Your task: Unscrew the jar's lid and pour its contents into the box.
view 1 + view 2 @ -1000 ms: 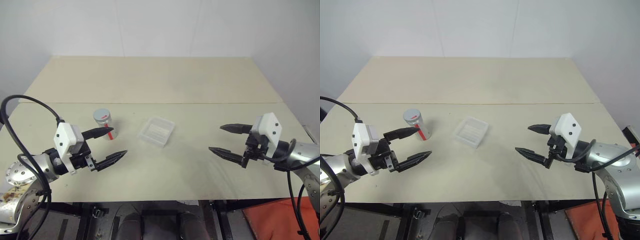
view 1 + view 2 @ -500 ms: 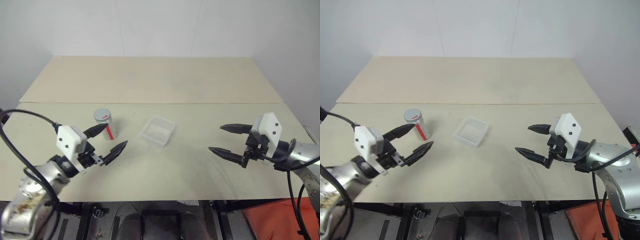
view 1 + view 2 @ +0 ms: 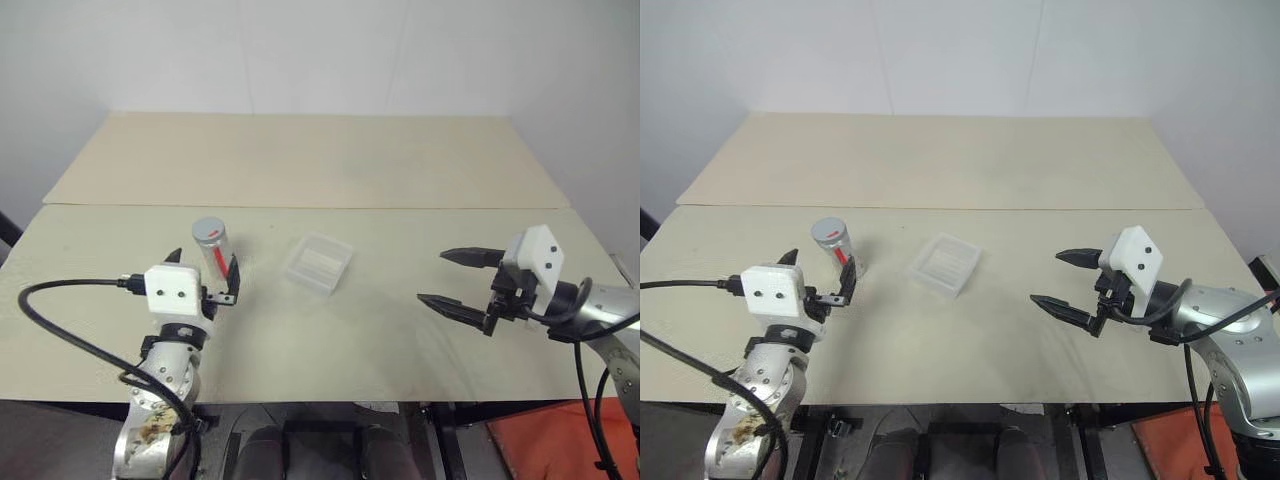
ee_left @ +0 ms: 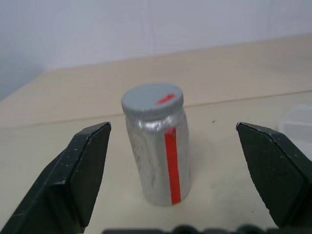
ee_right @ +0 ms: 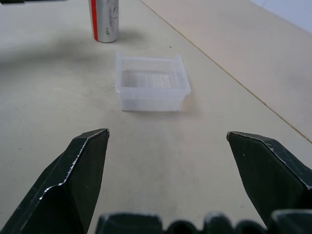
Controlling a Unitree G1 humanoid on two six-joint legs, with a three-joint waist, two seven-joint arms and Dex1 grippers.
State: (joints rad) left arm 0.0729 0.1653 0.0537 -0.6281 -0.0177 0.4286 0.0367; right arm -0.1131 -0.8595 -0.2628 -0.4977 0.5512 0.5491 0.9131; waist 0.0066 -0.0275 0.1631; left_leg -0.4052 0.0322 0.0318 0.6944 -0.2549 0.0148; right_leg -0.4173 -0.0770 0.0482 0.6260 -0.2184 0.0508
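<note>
Left gripper (image 3: 203, 277) has swung round since a second ago to face the small silver cylindrical jar (image 4: 157, 151), fingers spread wide, not touching. Right gripper (image 3: 456, 280) unmoved, also open, empty. Matte beige table (image 3: 330, 160), plain white wall behind. Jar upright, red stripe, flat grey lid (image 4: 152, 100) still on. Shallow transparent square box (image 3: 319, 263) just right of jar.

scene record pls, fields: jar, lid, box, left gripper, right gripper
jar: jar upright on the table, ahead of the left gripper's open fingers, untouched
lid: grey lid on the jar, red mark on top
box: clear box on the table, to the jar's right, apart from it
left gripper: left gripper open, aimed at the jar
right gripper: right gripper open, holds nothing, pointed toward the box
</note>
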